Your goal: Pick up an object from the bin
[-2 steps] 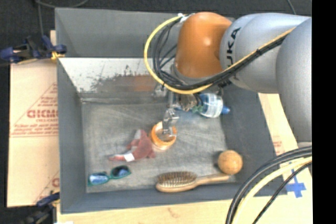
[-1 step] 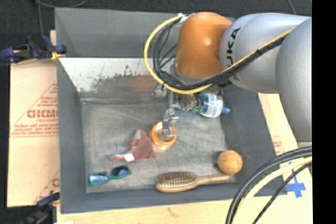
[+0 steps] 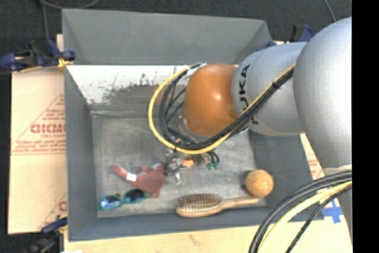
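The gripper [image 3: 174,167] hangs low over the middle of the bin [image 3: 166,38], under the arm's orange cover [image 3: 207,99] and its loop of cables. Its tip sits just beside the right edge of a dark red toy [image 3: 151,180]. The toy is a flat, crumpled-looking piece with a paler red-and-white arm poking out to the left, and it lies on the bin floor towards the front left. Whether the gripper is spread or pressed together I cannot tell, since the tip is too dark and cluttered. Nearby lie blue-green sunglasses [image 3: 121,199], a wooden hairbrush [image 3: 204,205] along the front wall, a tan ball [image 3: 259,182] at the right, and a small green bit [image 3: 212,165].
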Controlling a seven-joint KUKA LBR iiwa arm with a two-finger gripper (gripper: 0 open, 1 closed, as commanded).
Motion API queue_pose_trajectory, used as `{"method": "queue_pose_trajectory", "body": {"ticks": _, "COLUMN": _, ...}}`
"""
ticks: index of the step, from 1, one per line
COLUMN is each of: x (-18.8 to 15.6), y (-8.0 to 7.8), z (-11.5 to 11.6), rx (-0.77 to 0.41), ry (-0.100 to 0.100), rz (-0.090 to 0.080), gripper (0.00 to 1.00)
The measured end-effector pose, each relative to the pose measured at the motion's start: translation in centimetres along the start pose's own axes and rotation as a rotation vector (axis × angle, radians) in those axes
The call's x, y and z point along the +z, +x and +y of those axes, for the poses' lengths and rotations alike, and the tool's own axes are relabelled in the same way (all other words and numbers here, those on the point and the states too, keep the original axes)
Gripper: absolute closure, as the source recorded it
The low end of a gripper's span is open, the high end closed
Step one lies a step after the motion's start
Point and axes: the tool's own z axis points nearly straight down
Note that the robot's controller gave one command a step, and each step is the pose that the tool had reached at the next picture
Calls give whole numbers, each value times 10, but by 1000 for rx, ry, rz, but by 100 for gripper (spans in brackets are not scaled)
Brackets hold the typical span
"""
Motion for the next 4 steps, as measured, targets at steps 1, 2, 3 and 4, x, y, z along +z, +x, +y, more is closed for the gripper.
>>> {"method": "queue_pose_trajectory", "body": {"ticks": 1, "x": 0, "y": 0, "z": 0, "rx": 1, "ry": 0, "rz": 0, "gripper": 0}}
{"method": "queue_pose_trajectory", "body": {"ticks": 2, "x": 0, "y": 0, "z": 0, "rx": 2, "ry": -1, "rz": 0, "gripper": 0}}
{"method": "queue_pose_trajectory", "body": {"ticks": 3, "x": 18, "y": 1, "z": 60, "rx": -337, "ry": -1, "rz": -9, "gripper": 100}}
{"method": "queue_pose_trajectory", "body": {"ticks": 4, "x": 18, "y": 1, "z": 60, "rx": -336, "ry": -1, "rz": -9, "gripper": 100}}
